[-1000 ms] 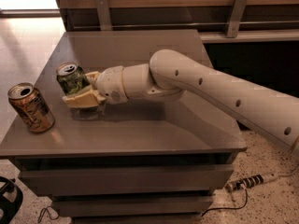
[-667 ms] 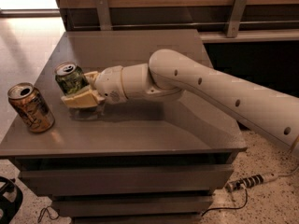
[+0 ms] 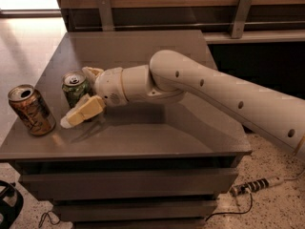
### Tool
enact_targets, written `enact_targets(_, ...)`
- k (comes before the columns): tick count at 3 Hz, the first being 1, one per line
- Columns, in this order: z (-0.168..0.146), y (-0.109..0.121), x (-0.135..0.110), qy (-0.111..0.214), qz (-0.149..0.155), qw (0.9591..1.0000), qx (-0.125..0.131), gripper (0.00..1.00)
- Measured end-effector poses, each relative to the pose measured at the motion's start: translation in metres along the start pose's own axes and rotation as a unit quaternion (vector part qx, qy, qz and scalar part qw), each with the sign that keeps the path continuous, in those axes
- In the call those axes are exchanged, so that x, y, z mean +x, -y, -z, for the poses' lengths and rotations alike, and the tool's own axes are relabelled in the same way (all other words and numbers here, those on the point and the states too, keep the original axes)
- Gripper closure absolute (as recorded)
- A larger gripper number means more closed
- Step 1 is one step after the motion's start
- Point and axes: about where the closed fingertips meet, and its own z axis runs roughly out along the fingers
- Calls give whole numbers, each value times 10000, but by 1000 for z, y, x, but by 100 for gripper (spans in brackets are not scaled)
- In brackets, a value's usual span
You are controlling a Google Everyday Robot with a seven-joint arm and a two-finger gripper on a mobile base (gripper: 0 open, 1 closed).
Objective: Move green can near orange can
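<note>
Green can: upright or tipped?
Upright: the green can stands on the table, silver top up, between the end effector fingers.
</note>
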Motion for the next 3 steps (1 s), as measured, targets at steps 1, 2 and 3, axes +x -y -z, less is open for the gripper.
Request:
enact_targets(1,7,1,-4,-37,-9,10000,38,0)
enact_targets(2,52,8,-20,-170,-69,9989,431,0)
enact_targets(3,116,15,-45,-240,-168,9940,1058,0)
